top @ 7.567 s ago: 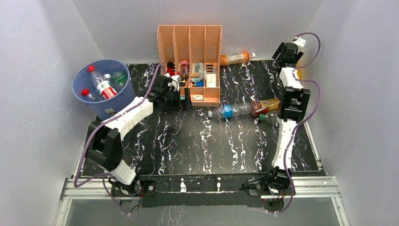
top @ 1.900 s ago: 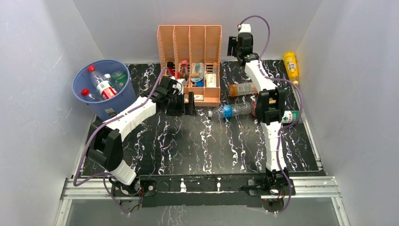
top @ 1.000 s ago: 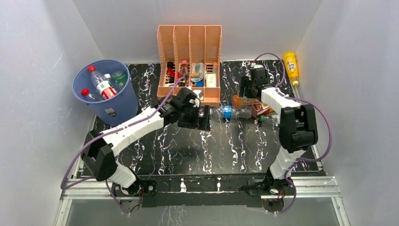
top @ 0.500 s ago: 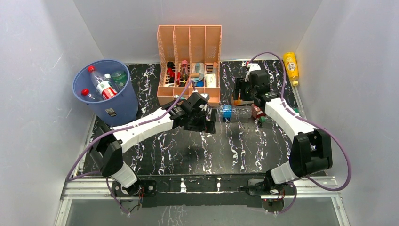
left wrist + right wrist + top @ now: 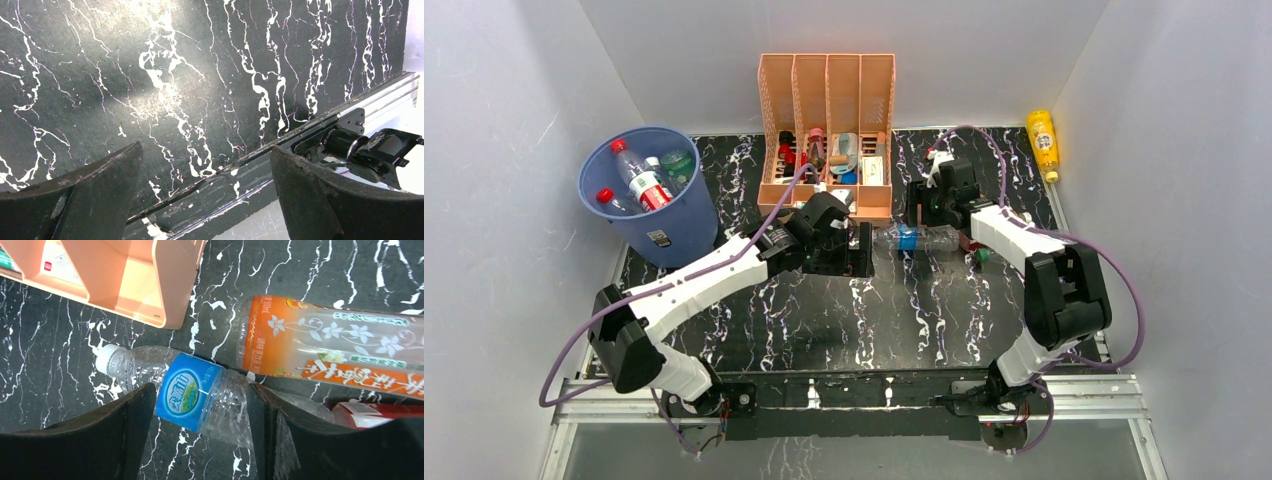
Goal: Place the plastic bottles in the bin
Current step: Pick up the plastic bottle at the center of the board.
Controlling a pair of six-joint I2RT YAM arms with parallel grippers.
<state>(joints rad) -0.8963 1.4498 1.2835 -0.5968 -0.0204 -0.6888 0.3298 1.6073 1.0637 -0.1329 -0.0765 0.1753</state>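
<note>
The blue bin (image 5: 646, 190) stands at the back left with several bottles inside. A clear bottle with a blue label (image 5: 914, 238) lies on the table in front of the peach rack. My right gripper (image 5: 921, 218) is open and straddles it: in the right wrist view the bottle (image 5: 192, 392) lies between the fingers of the gripper (image 5: 202, 407). An orange juice bottle (image 5: 330, 347) and a red-labelled bottle (image 5: 370, 415) lie just beyond. A yellow bottle (image 5: 1043, 142) lies at the back right. My left gripper (image 5: 856, 250) is open and empty (image 5: 205, 170) near the bottle's cap end.
The peach rack (image 5: 827, 135) with small items stands at the back centre, and its corner (image 5: 135, 280) is close to the bottle's cap. A green cap (image 5: 980, 255) shows beside the right arm. The table's front rail (image 5: 280, 150) shows in the left wrist view.
My right gripper has moved left and down over the blue-labelled bottle. My left gripper has drawn back slightly to the left. Earlier, the orange bottle came from the back wall to mid-table.
</note>
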